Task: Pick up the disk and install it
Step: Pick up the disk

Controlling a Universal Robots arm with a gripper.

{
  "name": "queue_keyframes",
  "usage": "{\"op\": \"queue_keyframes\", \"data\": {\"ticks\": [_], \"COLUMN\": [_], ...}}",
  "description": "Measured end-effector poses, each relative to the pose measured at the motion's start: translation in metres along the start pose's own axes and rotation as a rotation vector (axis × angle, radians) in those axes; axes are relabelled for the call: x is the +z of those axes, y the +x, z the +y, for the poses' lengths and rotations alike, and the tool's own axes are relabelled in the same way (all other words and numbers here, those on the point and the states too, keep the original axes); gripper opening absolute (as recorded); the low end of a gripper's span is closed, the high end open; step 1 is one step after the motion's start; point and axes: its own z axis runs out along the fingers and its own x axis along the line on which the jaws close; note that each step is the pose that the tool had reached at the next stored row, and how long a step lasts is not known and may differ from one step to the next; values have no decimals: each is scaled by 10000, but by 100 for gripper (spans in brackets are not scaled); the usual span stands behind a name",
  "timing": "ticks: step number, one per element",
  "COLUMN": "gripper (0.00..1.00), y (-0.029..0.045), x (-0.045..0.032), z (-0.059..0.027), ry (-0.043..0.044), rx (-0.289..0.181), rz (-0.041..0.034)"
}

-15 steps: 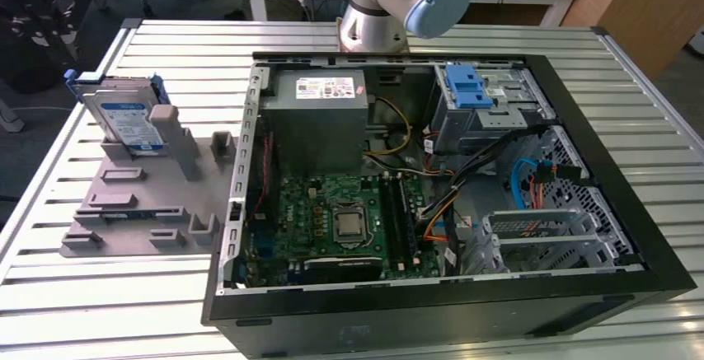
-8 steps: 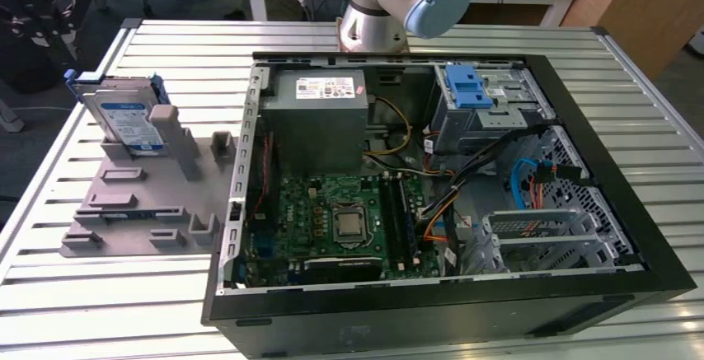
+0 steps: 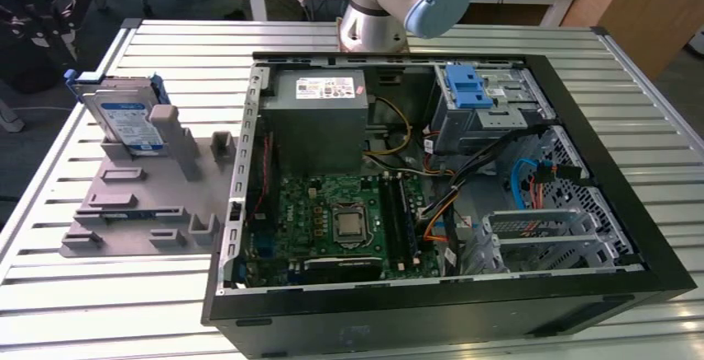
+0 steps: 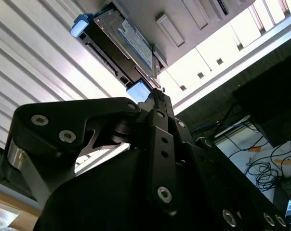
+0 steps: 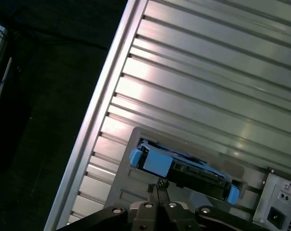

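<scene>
The disk (image 3: pixel 124 117) stands on edge in a grey holder (image 3: pixel 143 203) on the exterior view's left. It is a silver drive with a white-and-blue label and blue side rails. In both wrist views the disk (image 5: pixel 184 166) (image 4: pixel 121 41) lies just beyond my gripper (image 5: pixel 157 184) (image 4: pixel 157 92). My black fingers are together with nothing between them, a short gap away from the disk's blue rail and not touching it. In the exterior view my gripper (image 3: pixel 49 18) hangs at the far left, above and behind the disk.
An open black computer case (image 3: pixel 616 212) fills the table's middle and right. It holds a green motherboard (image 3: pixel 330 220), a grey power supply (image 3: pixel 319 105) and a silver drive cage with a blue latch (image 3: pixel 473 96). The slatted metal table (image 3: pixel 66 162) ends close to the holder.
</scene>
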Motion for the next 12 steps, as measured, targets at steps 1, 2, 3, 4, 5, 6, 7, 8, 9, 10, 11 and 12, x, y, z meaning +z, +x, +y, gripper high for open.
{"op": "queue_keyframes", "data": {"ticks": [1, 2, 3, 4, 5, 6, 7, 8, 9, 10, 11, 12], "gripper": [11, 11, 11, 11, 11, 11, 11, 11, 11, 11, 11, 11], "y": [0, 0, 0, 0, 0, 0, 0, 0, 0, 0, 0, 0], "x": [0, 0, 0, 0, 0, 0, 0, 0, 1, 1, 2, 2], "z": [0, 0, 0, 0, 0, 0, 0, 0, 0, 0, 0, 0], "ry": [1, 3, 4, 5, 7, 8, 10, 12, 14, 17, 20, 23], "rx": [-66, -135, -200, -266, -336, -413, -494, -585, -687, -814, -950, -1101], "rz": [3, 6, 9, 11, 14, 17, 21, 24, 28, 33, 39, 45]}}
